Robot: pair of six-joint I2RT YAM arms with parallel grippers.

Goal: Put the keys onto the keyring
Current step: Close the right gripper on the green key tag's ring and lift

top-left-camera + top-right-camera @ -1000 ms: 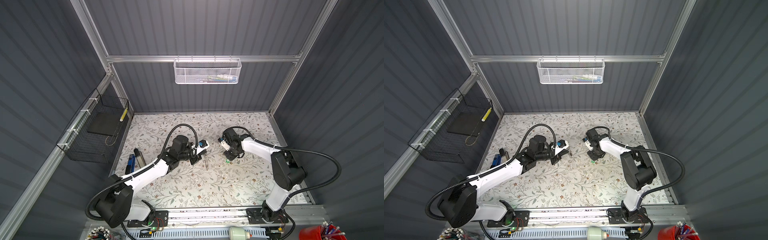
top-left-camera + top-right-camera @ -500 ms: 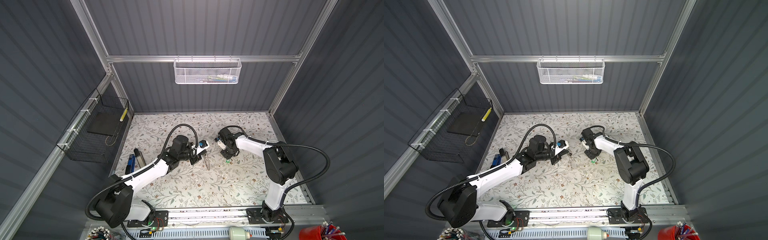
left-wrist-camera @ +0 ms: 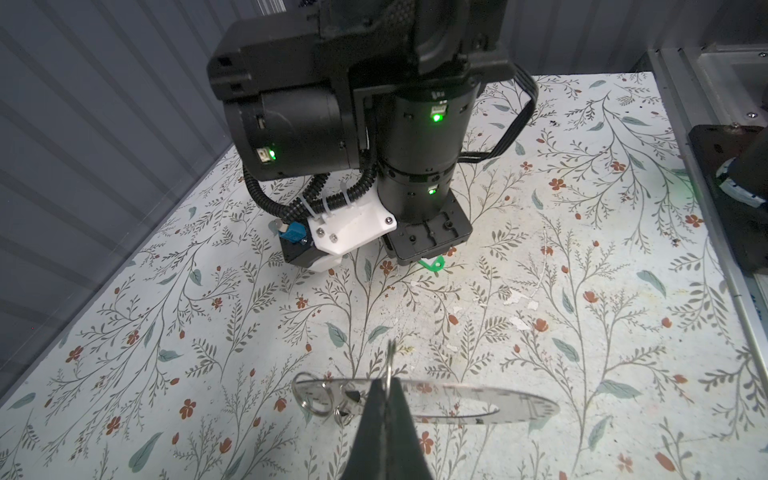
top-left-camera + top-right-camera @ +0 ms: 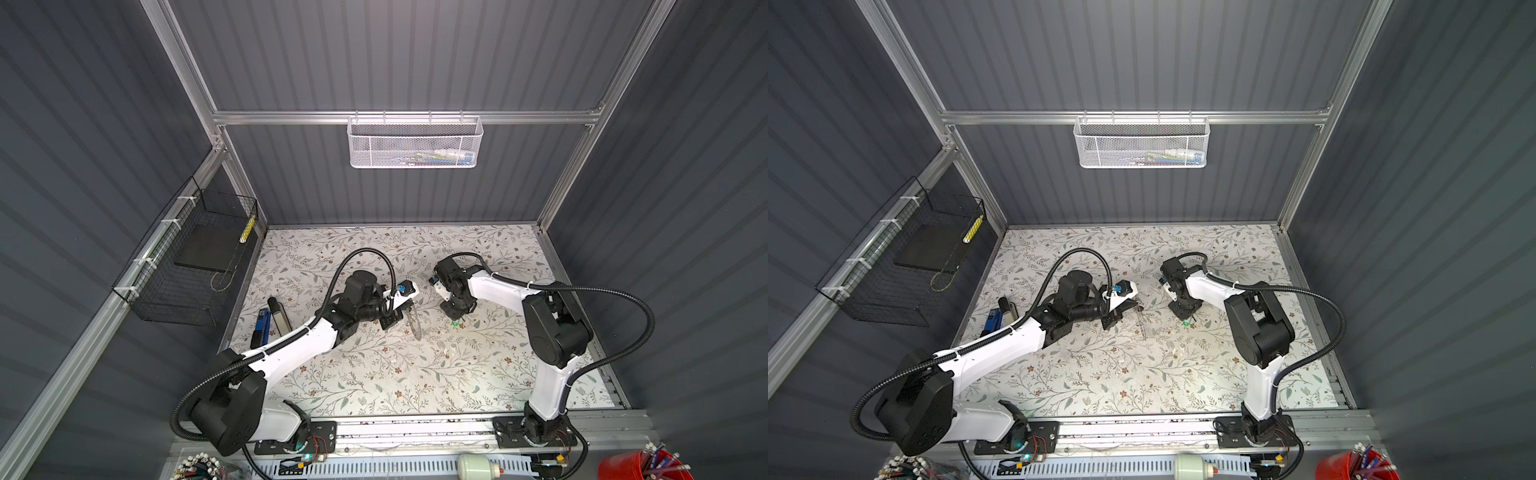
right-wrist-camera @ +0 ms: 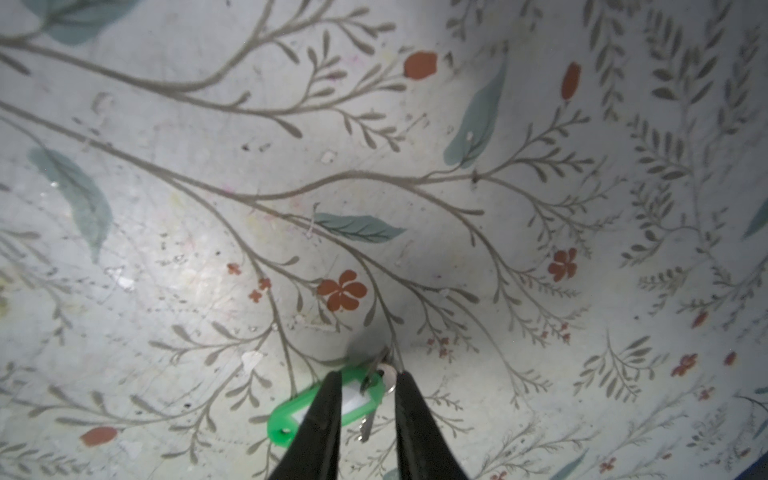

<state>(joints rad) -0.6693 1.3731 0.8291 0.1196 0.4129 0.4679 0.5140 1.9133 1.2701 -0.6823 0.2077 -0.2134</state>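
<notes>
My left gripper (image 3: pixel 384 399) is shut on an upright wire loop of the keyring (image 3: pixel 478 405), a flat clear ring plate hanging upright well above the floral table. In both top views the keyring (image 4: pixel 414 326) (image 4: pixel 1142 323) hangs edge-on below that gripper (image 4: pixel 405 313). The keys lie on the table under my right gripper (image 5: pixel 368 376): a green tag (image 5: pixel 291 419) (image 3: pixel 434 266) (image 4: pixel 456 323) and a silver key blade (image 5: pixel 365 430) under it. The right jaws stand apart and point down. The tag's ring end lies between them, and one finger (image 5: pixel 328 411) covers part of the tag.
A blue-and-black tool (image 4: pixel 262 328) and a dark bar (image 4: pixel 277 313) lie at the table's left edge. A black wire basket (image 4: pixel 187 257) hangs on the left wall and a white mesh basket (image 4: pixel 415 141) on the back wall. The right arm's base plate (image 3: pixel 727 187) stands nearby.
The right gripper has shifted a little to the left over the green tag and its elbow has swung inward. The left arm and keyring have stayed put.
</notes>
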